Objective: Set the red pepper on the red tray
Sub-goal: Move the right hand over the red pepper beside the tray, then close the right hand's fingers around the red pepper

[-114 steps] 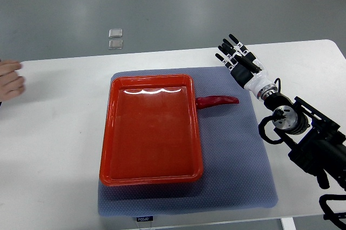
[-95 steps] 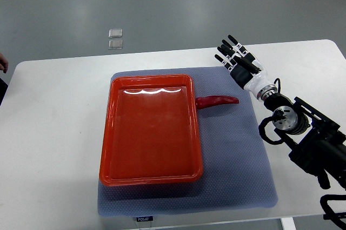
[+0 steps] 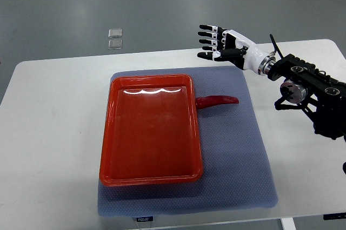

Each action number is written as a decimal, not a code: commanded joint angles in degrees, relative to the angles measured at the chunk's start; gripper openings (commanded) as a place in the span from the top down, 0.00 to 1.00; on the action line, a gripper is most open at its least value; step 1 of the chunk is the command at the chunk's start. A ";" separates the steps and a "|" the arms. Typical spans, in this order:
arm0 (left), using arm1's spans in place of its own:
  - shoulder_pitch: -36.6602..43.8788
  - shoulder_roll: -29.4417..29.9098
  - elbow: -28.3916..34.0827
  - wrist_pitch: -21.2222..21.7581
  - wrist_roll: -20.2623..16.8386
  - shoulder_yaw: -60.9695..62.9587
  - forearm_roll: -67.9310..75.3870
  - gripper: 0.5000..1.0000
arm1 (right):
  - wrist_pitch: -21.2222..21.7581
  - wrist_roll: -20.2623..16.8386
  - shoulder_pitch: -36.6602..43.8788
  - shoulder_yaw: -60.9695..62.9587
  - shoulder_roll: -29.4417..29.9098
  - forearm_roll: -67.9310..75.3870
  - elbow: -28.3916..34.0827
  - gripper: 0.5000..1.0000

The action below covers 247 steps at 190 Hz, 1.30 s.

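red pepper point(image 3: 217, 101) lies beside red tray point(image 3: 152, 174) — right hand point(image 3: 224, 43) spread, empty.

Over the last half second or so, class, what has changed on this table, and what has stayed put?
The right hand has swung up and toward the picture's left, now held open above the table's far edge, holding nothing. The person's hand seen earlier at the left edge has gone. The red pepper still lies on the mat beside the red tray; neither moved.
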 commanded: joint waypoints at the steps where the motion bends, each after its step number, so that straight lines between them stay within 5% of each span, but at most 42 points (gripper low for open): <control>1: 0.01 0.00 -0.17 -0.01 0.02 -0.01 0.02 0.00 | 2.15 -1.36 6.53 -11.23 -5.76 -13.72 2.62 0.19; 45: 0.01 0.00 -0.26 -0.01 0.02 -0.01 0.02 0.00 | 2.95 -4.88 15.68 -27.86 -10.60 -24.89 10.36 0.19; 187: -0.08 0.00 0.27 -0.01 0.02 0.08 0.02 0.00 | -6.55 -7.08 9.17 -27.77 -6.82 -22.96 9.84 0.21; 247: -0.17 0.00 0.27 -0.01 0.10 0.08 0.02 0.00 | -8.83 -6.73 6.98 -28.21 -6.74 -23.40 9.66 0.34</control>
